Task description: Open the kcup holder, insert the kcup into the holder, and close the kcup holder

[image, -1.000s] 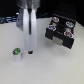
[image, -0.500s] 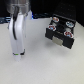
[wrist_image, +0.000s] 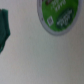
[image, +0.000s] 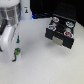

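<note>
One pincer [image: 16, 53] hangs low over the kcup [image: 18, 50] on the table [image: 40, 67]; whether it is spread or pressed, I cannot tell. The kcup holder [image: 61, 31] stands well apart, drawer out. An off-centre descent could tip the kcup.

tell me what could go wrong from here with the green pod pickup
1. The gripper hangs close over the kcup, and the wrist view shows the pod off to one side, so a descent might clip its lid.
2. The kcup holder sits far off, leaving a long carry.
</note>
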You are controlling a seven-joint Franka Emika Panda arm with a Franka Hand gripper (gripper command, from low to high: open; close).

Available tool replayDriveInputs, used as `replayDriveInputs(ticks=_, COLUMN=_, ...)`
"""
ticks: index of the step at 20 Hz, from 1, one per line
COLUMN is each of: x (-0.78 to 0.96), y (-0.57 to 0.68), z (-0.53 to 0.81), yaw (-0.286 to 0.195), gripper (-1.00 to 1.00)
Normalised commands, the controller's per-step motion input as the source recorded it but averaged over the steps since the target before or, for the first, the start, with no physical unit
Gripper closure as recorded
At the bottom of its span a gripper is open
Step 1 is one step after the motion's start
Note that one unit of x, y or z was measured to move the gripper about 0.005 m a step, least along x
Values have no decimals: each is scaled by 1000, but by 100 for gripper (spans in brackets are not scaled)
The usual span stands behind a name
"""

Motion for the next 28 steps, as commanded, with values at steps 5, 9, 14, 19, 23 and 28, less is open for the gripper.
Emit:
replayDriveInputs(ticks=5, x=-112, y=69, z=-54, yaw=-37, gripper=-100)
replayDriveInputs(ticks=9, x=-505, y=264, z=0, yaw=0, gripper=-100)
replayDriveInputs(ticks=14, x=-301, y=130, z=-93, yaw=2, gripper=-100)
replayDriveInputs(ticks=19, x=4, y=-1, z=-175, yaw=-135, gripper=-100)
replayDriveInputs(ticks=23, x=100, y=-17, z=-167, yaw=-193, gripper=-100)
replayDriveInputs(ticks=28, x=154, y=9, z=-119, yaw=-197, gripper=-100)
